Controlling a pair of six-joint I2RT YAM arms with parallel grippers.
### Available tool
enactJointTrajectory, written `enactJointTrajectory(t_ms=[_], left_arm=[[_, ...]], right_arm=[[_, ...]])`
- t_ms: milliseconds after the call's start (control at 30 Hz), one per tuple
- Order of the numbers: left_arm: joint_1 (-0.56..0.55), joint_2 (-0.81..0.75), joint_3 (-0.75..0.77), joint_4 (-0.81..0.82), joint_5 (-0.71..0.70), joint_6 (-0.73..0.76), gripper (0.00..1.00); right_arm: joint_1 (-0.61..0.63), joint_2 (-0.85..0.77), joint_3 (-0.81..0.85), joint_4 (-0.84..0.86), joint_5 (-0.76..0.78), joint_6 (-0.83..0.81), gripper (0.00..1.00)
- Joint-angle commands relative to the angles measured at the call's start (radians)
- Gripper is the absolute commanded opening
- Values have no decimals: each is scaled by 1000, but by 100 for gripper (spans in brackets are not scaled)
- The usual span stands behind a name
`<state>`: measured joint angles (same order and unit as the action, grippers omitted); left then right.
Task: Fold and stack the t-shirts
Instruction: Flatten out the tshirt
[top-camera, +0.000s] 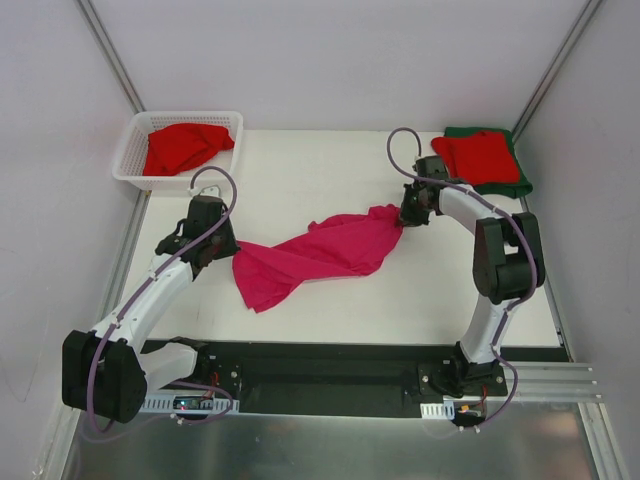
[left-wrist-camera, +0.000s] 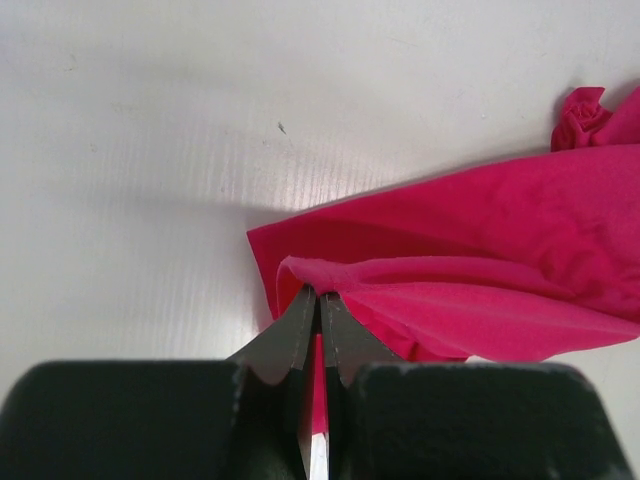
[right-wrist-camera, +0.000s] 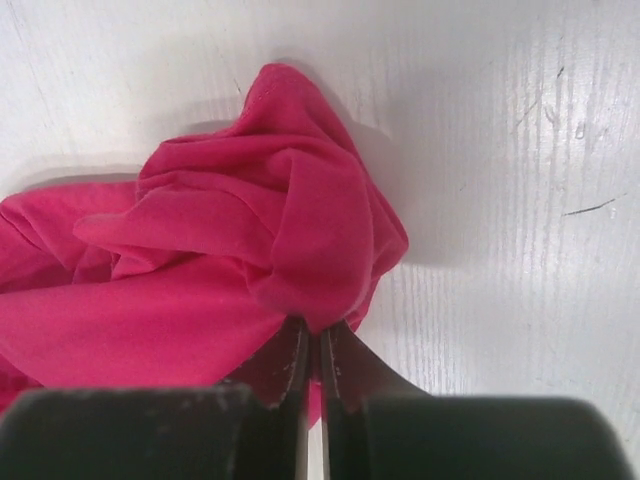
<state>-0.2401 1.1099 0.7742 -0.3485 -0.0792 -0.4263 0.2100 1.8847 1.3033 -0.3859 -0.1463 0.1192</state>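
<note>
Top external is showing the pink t-shirt (top-camera: 320, 255) lying twisted on the surface (top-camera: 330, 170) down-right of the white basket (top-camera: 127, 160), left jaws and right jaws each clamping an end, so I'm guessing spreading-out step, next needing a gentle pull apart.

We count four t-shirts in sight: one magenta-pink t-shirt (top-camera: 320, 250), one dark green t-shirt (top-camera: 518, 186) and two red, namely the far red t-shirt (top-camera: 477, 157) and the basket's red t-shirt (top-camera: 185, 147), though we cannot tell whether that heap is a single shirt. We count one white basket (top-camera: 127, 152), one table (top-camera: 320, 170) and two arms, the left arm (top-camera: 150, 300) and the right arm (top-camera: 500, 250).
</note>
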Motion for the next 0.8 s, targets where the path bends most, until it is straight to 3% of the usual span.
enactJointTrajectory(t_ms=[0,400,767], left_arm=[[13,-41,20,-24,-21,7,0],[32,-160,141,-145,-90,52,0],[33,-225,188,-205,-128,64,0]], right_arm=[[-9,-65,11,9,39,-12,1],[-30,-355,-12,-68,316,-46,1],[-44,-479,44,-165,338,-62,1]])
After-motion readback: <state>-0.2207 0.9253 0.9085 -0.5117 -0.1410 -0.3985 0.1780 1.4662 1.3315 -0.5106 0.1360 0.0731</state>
